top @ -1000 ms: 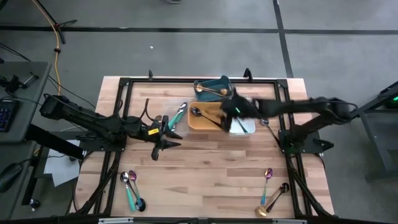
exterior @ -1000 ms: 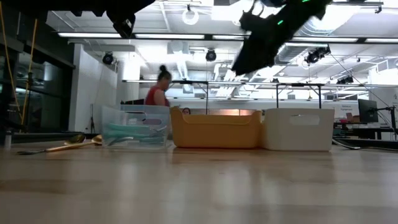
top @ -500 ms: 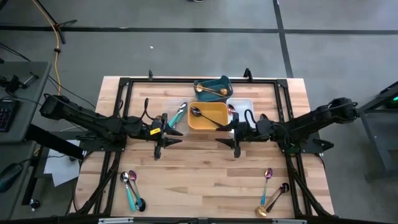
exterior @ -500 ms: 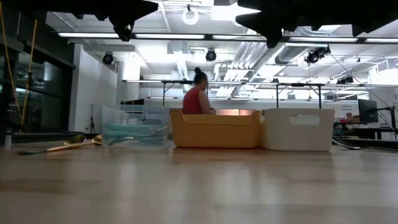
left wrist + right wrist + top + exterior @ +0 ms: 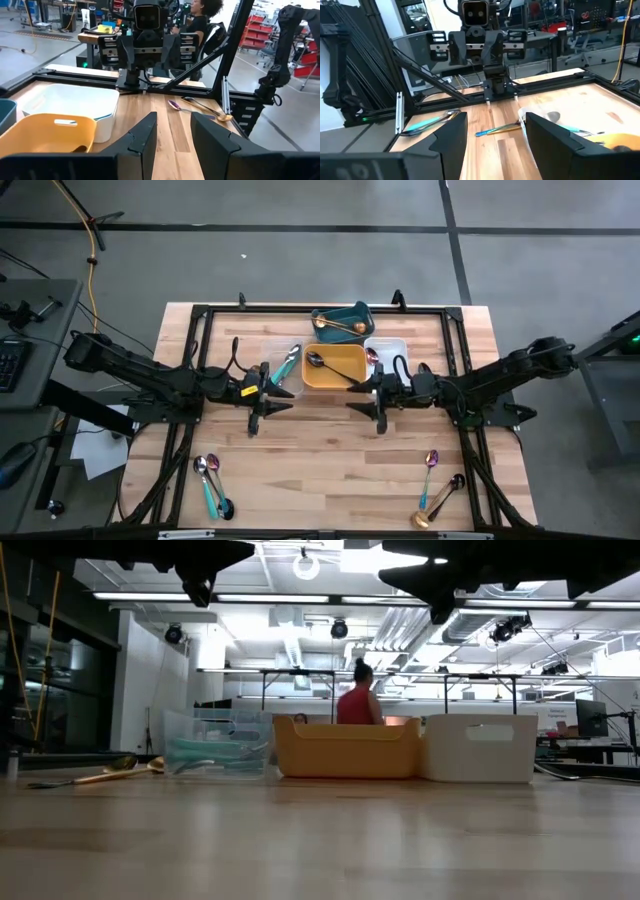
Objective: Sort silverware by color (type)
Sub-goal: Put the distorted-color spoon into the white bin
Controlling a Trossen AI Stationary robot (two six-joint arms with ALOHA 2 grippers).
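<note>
My left gripper [image 5: 262, 404] and right gripper [image 5: 377, 406] hover open and empty above mid-table, facing each other, just near of the trays. A teal-handled spoon [image 5: 288, 363] lies in the clear tray [image 5: 268, 372]. A black spoon [image 5: 330, 367] lies in the yellow tray [image 5: 345, 380]. A pink spoon [image 5: 373, 357] rests in the white tray [image 5: 395, 345], a gold one [image 5: 338, 326] in the teal tray [image 5: 355, 310]. Loose on the table lie teal-handled and pink-purple spoons [image 5: 210, 480] near left, and pink-purple, black and gold ones [image 5: 432, 490] near right.
The four trays cluster at the table's far middle. A black frame [image 5: 200, 310] runs around the table edges. Bare wood [image 5: 320, 470] lies between the two spoon groups. In the low view a person [image 5: 357, 705] in red stands in the room behind the trays.
My right gripper has drawn back from above the yellow and white trays toward the near edge, stopping beside the white tray opposite the left gripper, and has held still for the last half second. The person in the room has walked to the right.
</note>
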